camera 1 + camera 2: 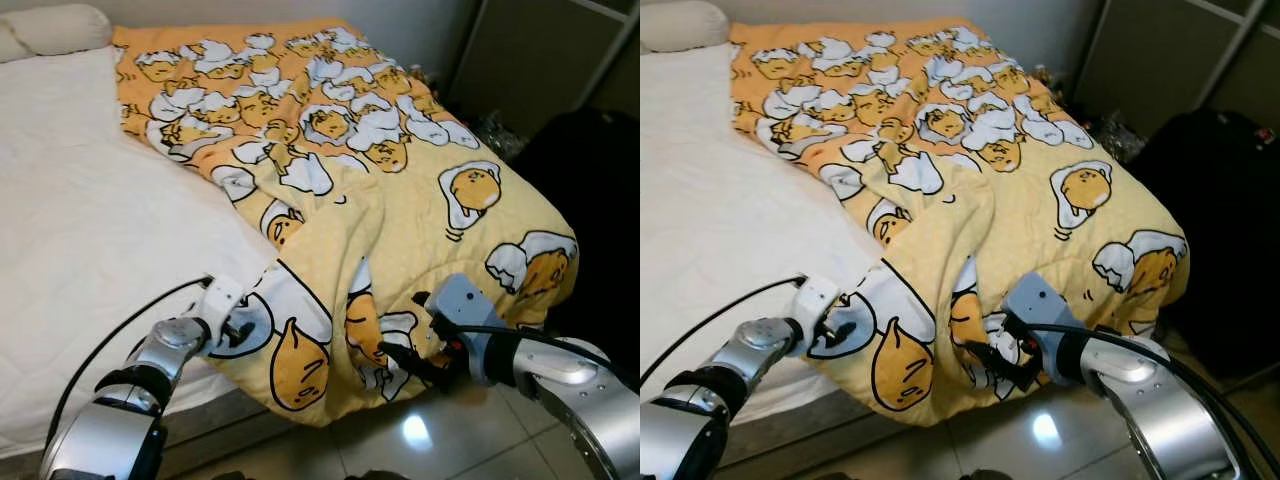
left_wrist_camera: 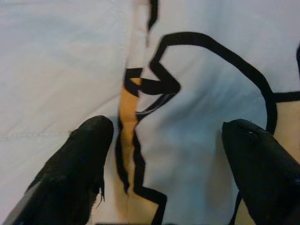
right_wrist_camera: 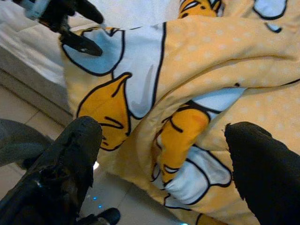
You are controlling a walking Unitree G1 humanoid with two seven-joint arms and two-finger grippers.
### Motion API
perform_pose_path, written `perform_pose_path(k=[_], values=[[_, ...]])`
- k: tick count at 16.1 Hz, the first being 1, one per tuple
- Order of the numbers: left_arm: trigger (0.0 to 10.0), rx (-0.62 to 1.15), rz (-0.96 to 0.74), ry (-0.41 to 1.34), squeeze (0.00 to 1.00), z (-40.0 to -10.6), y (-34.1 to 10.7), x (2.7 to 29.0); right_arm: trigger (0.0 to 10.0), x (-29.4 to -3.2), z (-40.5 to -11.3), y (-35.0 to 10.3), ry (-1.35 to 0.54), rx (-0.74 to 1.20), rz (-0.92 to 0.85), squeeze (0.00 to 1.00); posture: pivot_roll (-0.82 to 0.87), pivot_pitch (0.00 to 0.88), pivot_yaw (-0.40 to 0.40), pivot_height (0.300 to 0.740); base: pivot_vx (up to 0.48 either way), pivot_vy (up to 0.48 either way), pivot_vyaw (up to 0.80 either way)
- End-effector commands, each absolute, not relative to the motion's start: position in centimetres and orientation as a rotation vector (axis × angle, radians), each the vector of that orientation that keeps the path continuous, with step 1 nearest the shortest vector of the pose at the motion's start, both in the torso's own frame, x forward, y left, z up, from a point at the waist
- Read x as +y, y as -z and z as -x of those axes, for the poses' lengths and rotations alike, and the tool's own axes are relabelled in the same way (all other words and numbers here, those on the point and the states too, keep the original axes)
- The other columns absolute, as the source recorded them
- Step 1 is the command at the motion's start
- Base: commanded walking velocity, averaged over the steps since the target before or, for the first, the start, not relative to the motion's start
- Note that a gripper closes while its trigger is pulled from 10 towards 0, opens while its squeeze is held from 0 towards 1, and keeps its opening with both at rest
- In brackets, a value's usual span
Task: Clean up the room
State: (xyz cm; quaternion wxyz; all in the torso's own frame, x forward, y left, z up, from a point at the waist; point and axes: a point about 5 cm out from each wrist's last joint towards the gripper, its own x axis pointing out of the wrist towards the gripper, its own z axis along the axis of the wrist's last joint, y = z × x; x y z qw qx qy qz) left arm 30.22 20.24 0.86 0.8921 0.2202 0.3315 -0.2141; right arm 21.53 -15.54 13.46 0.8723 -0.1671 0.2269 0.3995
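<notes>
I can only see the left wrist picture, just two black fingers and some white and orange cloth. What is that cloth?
Observer: It is a yellow blanket printed with egg cartoons, spread over a bed. The left gripper sits at its near edge, fingers open.
Operator: Where is the other arm?
Observer: The right gripper is at the blanket's hanging corner, open too, holding nothing yet.
Operator: Is the blanket tidy?
Observer: No. It is bunched in folds and droops over the bed's end toward the tiled floor.
Operator: Anything else on the bed?
Observer: A white pillow lies at the far end.
</notes>
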Motion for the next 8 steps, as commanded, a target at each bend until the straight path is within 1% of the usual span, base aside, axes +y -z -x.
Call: perform_pose_path(k=[1,2,4,8], values=[[0.9,0.706,-0.490,0.458,0.00,-30.4,-1.0,20.2,10.0,-15.4,-21.1,-13.7,-0.879,0.482,0.338,0.00,-0.30,0.074,-0.028,0.740,0.000,0.000,0.00],[0.0,0.712,-0.497,0.456,0.00,-30.4,-1.0,20.3,10.0,-15.5,-20.8,-13.5,-0.913,0.496,0.329,0.00,-0.30,0.073,-0.025,0.740,0.000,0.000,0.00],[0.0,0.718,-0.518,0.461,0.00,-30.5,-1.1,20.5,10.0,-15.8,-20.6,-13.3,-0.934,0.515,0.354,0.00,-0.30,0.071,-0.009,0.740,0.000,0.000,0.00],[0.0,0.729,-0.581,0.406,0.00,-30.6,-1.4,21.6,10.0,-16.5,-20.7,-13.2,-0.916,0.527,0.365,0.00,-0.30,0.075,-0.009,0.740,0.000,0.000,0.00]])
